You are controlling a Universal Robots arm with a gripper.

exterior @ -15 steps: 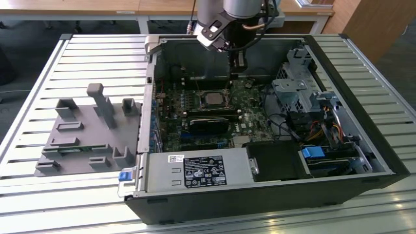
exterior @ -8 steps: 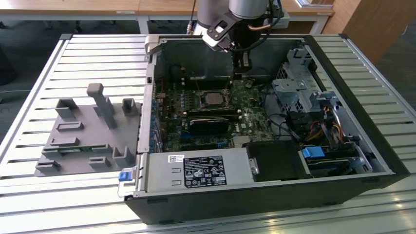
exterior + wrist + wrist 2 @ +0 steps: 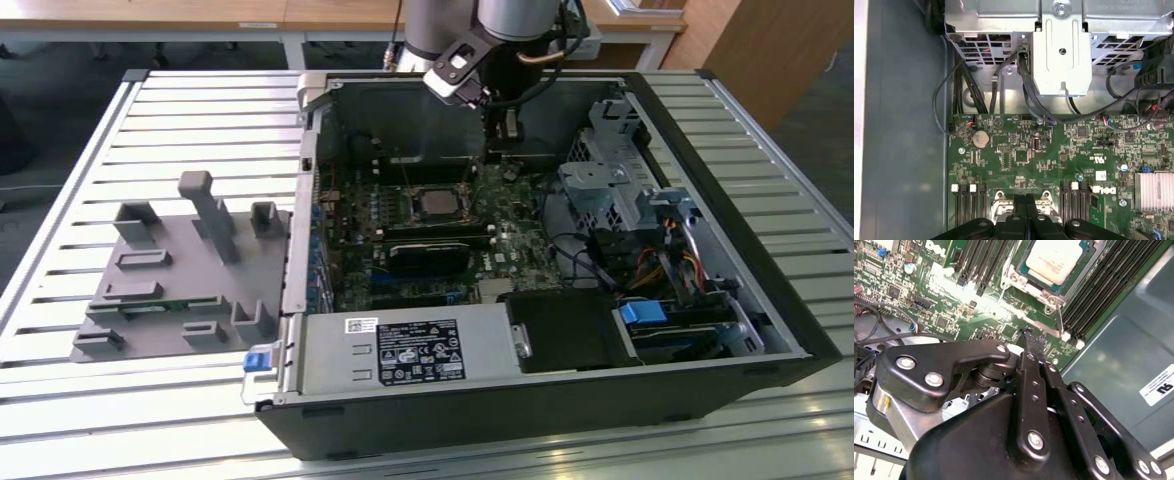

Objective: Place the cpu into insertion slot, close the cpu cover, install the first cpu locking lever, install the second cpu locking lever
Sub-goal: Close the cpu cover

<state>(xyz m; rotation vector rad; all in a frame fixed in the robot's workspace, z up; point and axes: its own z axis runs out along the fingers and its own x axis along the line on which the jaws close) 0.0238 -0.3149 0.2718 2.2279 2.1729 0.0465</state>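
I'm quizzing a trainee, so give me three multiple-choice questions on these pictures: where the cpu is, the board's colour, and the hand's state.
1. Where is the cpu? A in the slot; B on the table; C on the grey fixture.
2. What colour is the board? A blue; B green; C red.
3. How is the hand? A wide open; B shut, empty; C shut on a cable.
Answers: 1 A, it lies inside the slot's metal rim; 2 B, green shows in both wrist views; 3 B, its fingers meet with nothing between.
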